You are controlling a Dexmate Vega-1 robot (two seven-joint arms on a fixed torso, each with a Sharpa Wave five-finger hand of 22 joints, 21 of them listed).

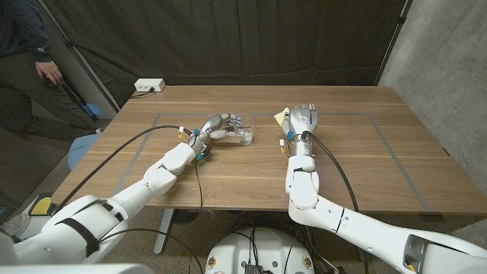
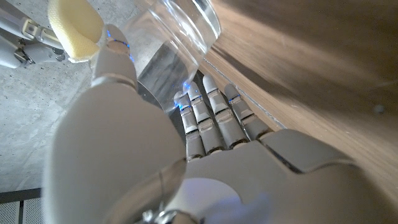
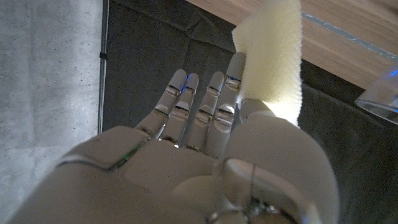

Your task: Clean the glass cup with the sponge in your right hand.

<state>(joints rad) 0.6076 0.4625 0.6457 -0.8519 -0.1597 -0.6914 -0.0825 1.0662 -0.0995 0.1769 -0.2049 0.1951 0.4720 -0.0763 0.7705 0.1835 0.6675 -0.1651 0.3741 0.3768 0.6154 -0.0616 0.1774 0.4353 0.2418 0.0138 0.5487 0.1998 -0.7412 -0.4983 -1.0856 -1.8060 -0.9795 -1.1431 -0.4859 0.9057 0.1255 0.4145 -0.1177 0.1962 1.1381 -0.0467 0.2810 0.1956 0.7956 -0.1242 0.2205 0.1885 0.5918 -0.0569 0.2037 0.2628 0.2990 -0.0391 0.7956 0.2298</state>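
The clear glass cup (image 1: 246,135) stands upright on the table's middle. My left hand (image 1: 220,126) reaches it from the left, with the thumb (image 2: 115,62) and fingers (image 2: 208,115) closed around the cup (image 2: 180,31), holding it. Just right of the cup, my right hand (image 1: 302,120) is raised and pinches a pale yellow sponge (image 1: 280,116) between thumb and fingers. In the right wrist view the sponge (image 3: 273,56) stands up beside the fingers of the right hand (image 3: 205,143), and the cup's rim (image 3: 380,96) is apart from it.
A wooden table (image 1: 358,164) has thin taped lines. A white power strip (image 1: 149,86) lies at the far left edge. A person in dark clothes (image 1: 27,53) stands behind the table's left corner. Dark curtains hang behind.
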